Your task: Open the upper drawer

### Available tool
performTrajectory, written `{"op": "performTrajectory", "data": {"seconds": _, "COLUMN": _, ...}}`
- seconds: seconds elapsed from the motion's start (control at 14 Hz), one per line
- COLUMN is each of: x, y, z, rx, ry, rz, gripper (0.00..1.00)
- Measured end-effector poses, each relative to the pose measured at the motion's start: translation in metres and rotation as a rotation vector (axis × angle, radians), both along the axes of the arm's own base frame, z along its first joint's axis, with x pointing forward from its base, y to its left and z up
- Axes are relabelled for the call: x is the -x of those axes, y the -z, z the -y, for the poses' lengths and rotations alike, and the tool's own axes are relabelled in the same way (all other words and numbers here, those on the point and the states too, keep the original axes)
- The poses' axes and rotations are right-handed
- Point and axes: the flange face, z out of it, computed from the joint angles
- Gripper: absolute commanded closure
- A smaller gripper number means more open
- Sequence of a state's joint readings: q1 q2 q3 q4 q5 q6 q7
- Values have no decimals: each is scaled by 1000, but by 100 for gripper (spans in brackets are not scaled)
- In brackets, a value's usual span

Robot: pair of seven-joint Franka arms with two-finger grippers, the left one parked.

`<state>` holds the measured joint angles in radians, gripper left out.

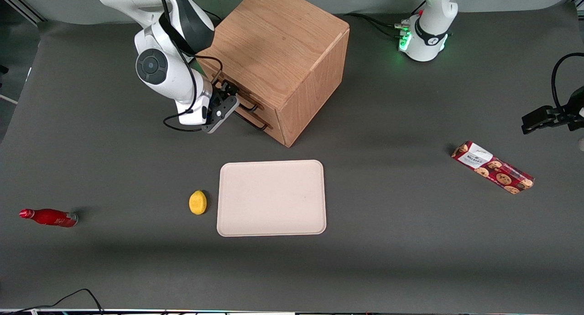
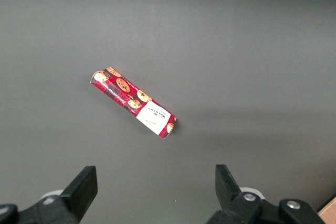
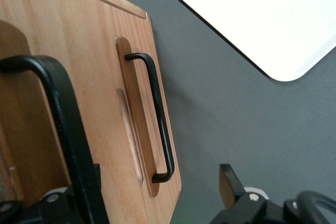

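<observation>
The oak cabinet (image 1: 278, 41) stands at the back of the table, and both of its drawers look closed. The upper drawer (image 1: 262, 106) carries a thin black bar handle (image 1: 245, 104). The lower twin handle (image 1: 258, 122) sits just below it. My right gripper (image 1: 226, 97) is open at the drawer front, level with the upper handle. In the right wrist view the upper handle (image 3: 63, 119) is very close, crossing in front of one finger. The other finger (image 3: 231, 182) stands apart, off the cabinet's edge. The gripper (image 3: 142, 198) holds nothing. The lower handle (image 3: 157, 114) shows farther off.
A beige tray (image 1: 272, 197) lies nearer the front camera than the cabinet, with a yellow lemon (image 1: 198, 202) beside it. A red bottle (image 1: 49, 217) lies toward the working arm's end. A red cookie box (image 1: 492, 167) lies toward the parked arm's end and shows in the left wrist view (image 2: 134, 102).
</observation>
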<state>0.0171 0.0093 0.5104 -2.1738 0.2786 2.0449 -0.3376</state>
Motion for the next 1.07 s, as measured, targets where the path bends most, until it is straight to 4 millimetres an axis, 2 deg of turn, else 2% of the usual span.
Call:
{"op": "performTrajectory", "data": {"seconds": 0.79, "x": -2, "y": 2, "z": 0, "rx": -5, "ry": 2, "rz": 6, "gripper": 0}}
{"op": "performTrajectory", "data": {"seconds": 1.07, "x": -7, "y": 2, "z": 7, "rx": -6, "ry": 15, "rz": 11, "gripper": 0}}
